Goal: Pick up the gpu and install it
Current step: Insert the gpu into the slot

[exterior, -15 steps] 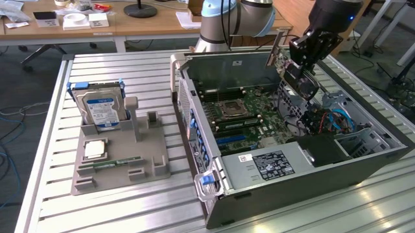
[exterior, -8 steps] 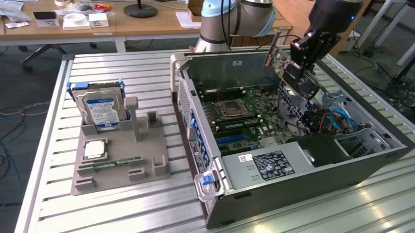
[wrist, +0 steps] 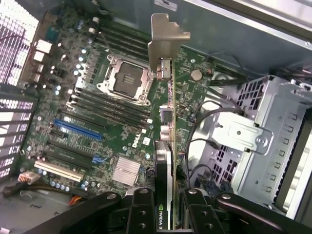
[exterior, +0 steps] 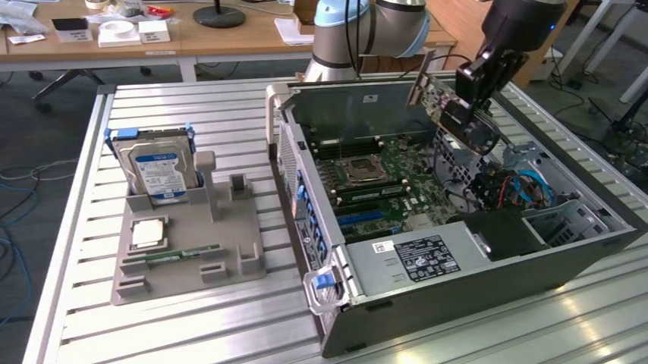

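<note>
Gpu [exterior: 466, 125]: held edge-on, clamped by half-closed gripper [wrist: 165, 207], airborne above open computer case [exterior: 476, 296], above motherboard [wrist: 97, 146]. Step: carrying to slot; not seated. Insertion calls for card edge squared over blue slot [wrist: 78, 129].

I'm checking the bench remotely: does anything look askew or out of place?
Only the gpu: it hangs tilted above the open case, gripped in the hand, not seated in a slot. Nothing looks spilled or damaged.

surface: slatted metal table [exterior: 202, 326] | on it: grey parts holder [exterior: 139, 288], open computer case [exterior: 486, 297], side by side
</note>
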### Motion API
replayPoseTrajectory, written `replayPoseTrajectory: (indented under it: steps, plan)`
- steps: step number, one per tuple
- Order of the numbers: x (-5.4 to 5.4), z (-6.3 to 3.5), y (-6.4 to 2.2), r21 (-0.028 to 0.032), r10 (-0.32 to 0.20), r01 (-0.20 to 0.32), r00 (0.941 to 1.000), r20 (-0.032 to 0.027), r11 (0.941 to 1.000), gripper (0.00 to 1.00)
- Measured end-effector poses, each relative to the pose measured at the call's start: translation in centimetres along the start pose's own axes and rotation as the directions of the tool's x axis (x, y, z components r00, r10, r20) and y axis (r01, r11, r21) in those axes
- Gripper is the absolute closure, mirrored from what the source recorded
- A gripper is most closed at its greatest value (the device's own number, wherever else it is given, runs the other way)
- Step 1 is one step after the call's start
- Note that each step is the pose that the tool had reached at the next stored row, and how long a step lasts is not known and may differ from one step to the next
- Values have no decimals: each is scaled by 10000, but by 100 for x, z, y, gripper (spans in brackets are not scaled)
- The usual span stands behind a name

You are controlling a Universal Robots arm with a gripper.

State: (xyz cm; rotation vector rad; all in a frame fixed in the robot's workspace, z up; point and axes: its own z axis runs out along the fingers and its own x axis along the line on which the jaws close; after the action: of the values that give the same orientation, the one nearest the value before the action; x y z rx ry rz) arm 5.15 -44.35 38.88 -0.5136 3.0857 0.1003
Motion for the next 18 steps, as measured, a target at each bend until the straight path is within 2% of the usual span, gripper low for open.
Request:
replayPoseTrajectory:
  steps: [8,18]
  plan:
    - [0,0,0,-24,-976,976,9952,-59,9952,73]
    - [1,0,0,-60,-2166,2166,9762,-129,9763,73]
